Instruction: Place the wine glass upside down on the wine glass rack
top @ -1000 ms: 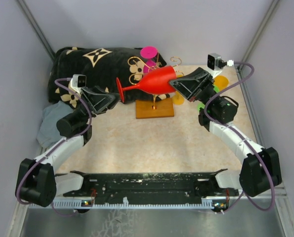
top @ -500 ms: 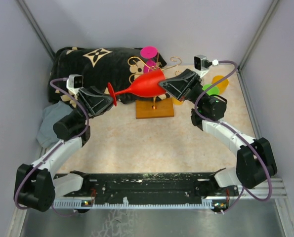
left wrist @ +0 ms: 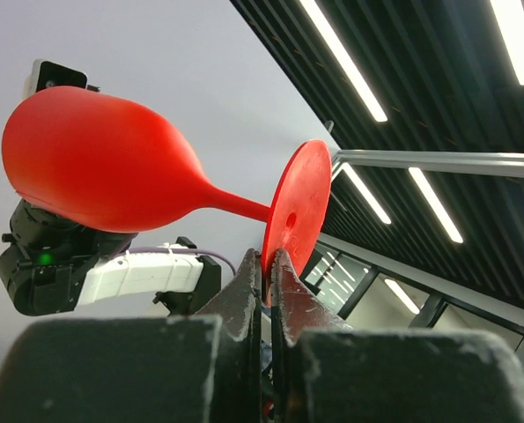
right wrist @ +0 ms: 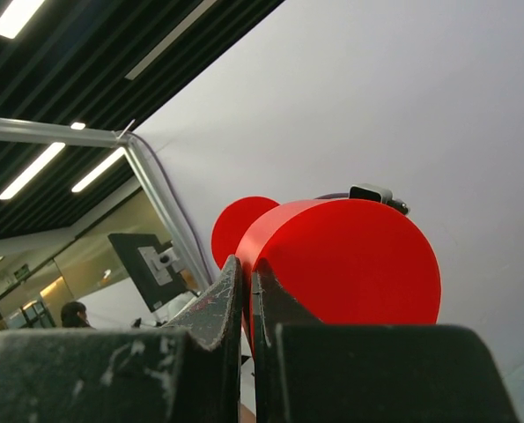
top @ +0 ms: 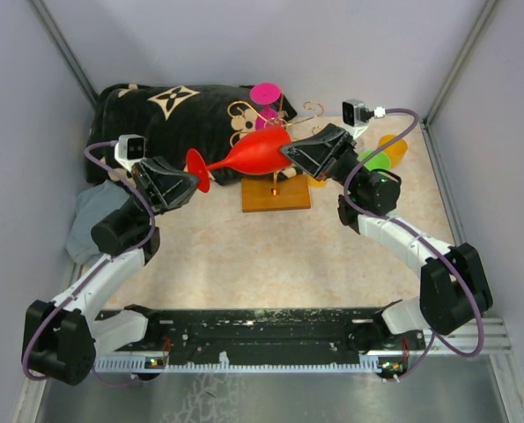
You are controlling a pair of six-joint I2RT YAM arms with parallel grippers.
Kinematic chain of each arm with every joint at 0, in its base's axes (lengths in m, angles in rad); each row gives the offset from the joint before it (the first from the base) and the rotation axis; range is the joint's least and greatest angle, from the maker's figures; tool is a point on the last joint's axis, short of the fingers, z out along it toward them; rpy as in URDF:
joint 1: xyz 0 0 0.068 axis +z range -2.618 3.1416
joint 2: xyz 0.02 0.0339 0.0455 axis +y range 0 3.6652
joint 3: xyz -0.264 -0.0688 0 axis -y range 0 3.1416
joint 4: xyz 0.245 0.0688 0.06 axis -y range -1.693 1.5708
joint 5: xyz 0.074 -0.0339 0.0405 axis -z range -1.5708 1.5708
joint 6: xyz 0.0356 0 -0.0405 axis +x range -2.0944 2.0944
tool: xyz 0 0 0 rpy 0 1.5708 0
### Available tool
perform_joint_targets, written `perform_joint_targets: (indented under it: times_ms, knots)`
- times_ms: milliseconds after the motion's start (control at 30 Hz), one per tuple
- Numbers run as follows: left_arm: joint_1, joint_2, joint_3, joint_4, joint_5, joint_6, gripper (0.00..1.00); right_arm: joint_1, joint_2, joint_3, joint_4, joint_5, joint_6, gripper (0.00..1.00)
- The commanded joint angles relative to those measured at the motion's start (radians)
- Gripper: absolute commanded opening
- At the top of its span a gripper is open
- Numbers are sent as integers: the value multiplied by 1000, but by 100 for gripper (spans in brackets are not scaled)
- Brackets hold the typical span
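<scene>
A red wine glass [top: 254, 153] hangs on its side in the air above the wine glass rack, foot to the left and bowl to the right. My left gripper [top: 192, 179] is shut on the rim of the flat red foot [left wrist: 297, 204], pinched between both fingers [left wrist: 268, 262]. At the other end, my right gripper [top: 286, 152] is shut on the rim of the bowl [right wrist: 350, 264], with its fingertips [right wrist: 247, 267] closed over the edge. The wine glass rack [top: 276, 196] stands below on its orange-brown wooden base, gold wire curls [top: 311, 109] rising behind the glass.
A black patterned cloth bundle [top: 169, 110] lies at the back left, with a grey cloth [top: 87, 220] beside the left arm. A pink glass [top: 264, 93] hangs upside down on the rack. Orange [top: 394, 146] and green [top: 377, 160] glasses sit behind the right arm.
My right arm carried the glass leftward, bringing the foot to my left gripper. The left gripper, half open before, has closed on the foot.
</scene>
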Motion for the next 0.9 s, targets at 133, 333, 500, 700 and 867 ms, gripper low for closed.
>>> perform_joint_targets:
  times_ms: [133,333,500,700,867]
  knots:
    - [8,-56,55,194,-18,30,0,7,-18,6,224,24,-29,4]
    - [7,-79,78,164,-20,38,0,7,-27,-5,216,17,-46,25]
    - [7,-98,87,134,-14,46,0,5,-28,-7,212,15,-55,31]
    - [7,-132,99,75,-6,71,0,-15,-35,-13,208,13,-56,32]
    - [8,-162,131,-1,16,113,0,-83,-89,-53,166,10,-74,36]
